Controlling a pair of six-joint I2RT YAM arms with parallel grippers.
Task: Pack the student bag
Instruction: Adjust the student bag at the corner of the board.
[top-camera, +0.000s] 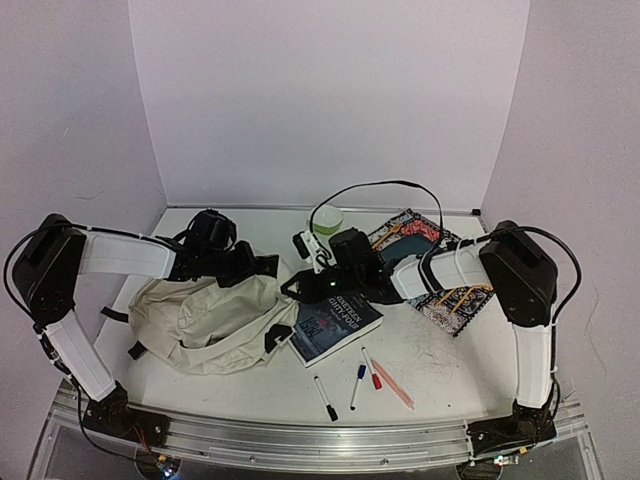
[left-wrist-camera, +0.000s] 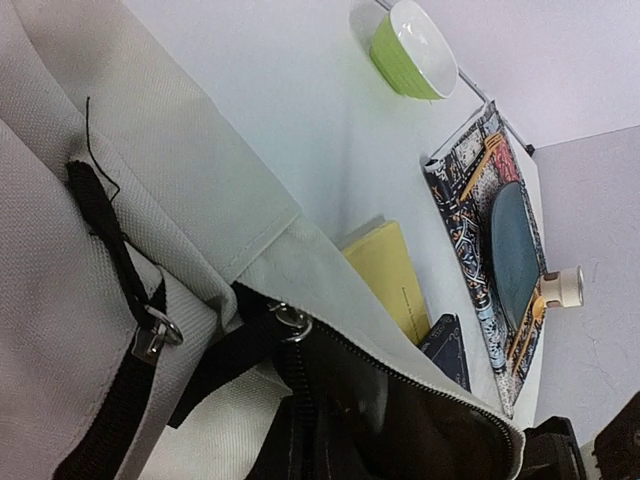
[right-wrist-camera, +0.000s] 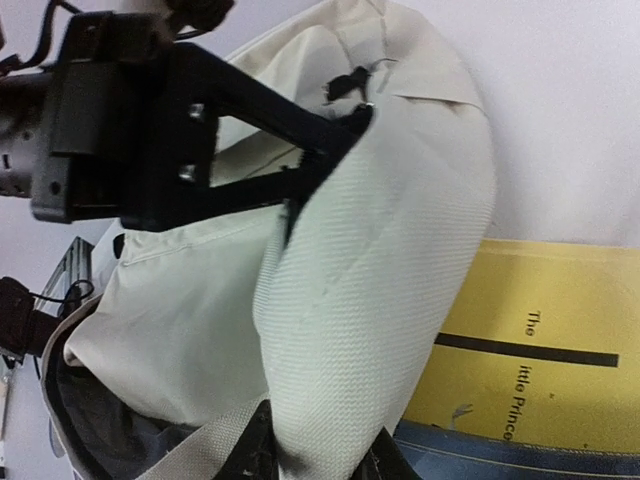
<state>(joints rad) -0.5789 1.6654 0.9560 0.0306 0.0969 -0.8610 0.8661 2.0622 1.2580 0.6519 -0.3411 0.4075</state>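
Observation:
The student bag (top-camera: 195, 315), cream fabric with black straps, lies slumped on the table's left half. Its zippered mouth (left-wrist-camera: 400, 400) gapes open, dark inside. My left gripper (top-camera: 270, 266) is shut on the bag's upper zipper edge; the right wrist view shows it (right-wrist-camera: 340, 130) pinching that rim. My right gripper (top-camera: 298, 288) is shut on a fold of the bag's fabric (right-wrist-camera: 370, 300), which runs down between its fingers (right-wrist-camera: 245, 455). A blue book (top-camera: 335, 320) lies just right of the bag. A yellow book (right-wrist-camera: 540, 350) shows beneath the lifted fabric and in the left wrist view (left-wrist-camera: 385, 270).
Several pens and markers (top-camera: 360, 385) lie near the front edge. A green bowl (top-camera: 327, 218) stands at the back. A patterned mat with a teal plate (top-camera: 440, 270) lies at the right, under my right arm. White walls close in the table.

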